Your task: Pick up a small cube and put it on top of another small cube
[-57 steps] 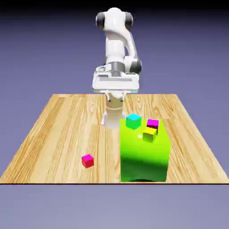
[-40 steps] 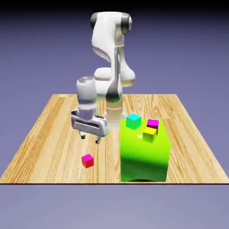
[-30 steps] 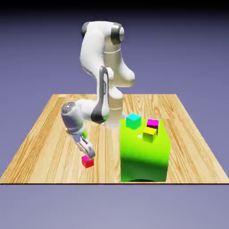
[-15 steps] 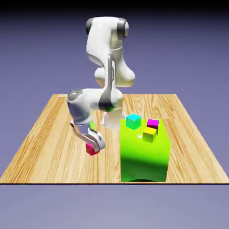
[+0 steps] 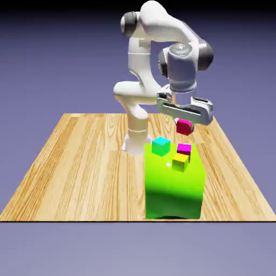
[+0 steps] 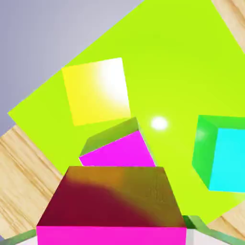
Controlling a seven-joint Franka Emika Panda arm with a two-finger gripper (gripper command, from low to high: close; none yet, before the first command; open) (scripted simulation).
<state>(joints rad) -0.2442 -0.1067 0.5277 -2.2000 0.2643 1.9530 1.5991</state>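
The small red cube (image 5: 185,128) hangs in the air with my gripper (image 5: 184,125) shut on it, a short way above the big green block (image 5: 175,188). Directly below it sits a magenta cube (image 5: 184,147), with a clear gap between the two. In the hand view the red cube (image 6: 112,206) fills the bottom and hides most of my fingers. The magenta cube (image 6: 119,150) lies just beyond it on the green block's top (image 6: 182,62).
A yellow cube (image 5: 180,161) and a cyan cube (image 5: 160,145) also rest on the green block, close to the magenta one; both show in the hand view, yellow cube (image 6: 98,91) and cyan cube (image 6: 222,153). The block stands on the wooden table (image 5: 81,161).
My gripper came down on the red cube at the table's front, shut on it, then lifted and carried it toward the exterior view's right, above the green block.
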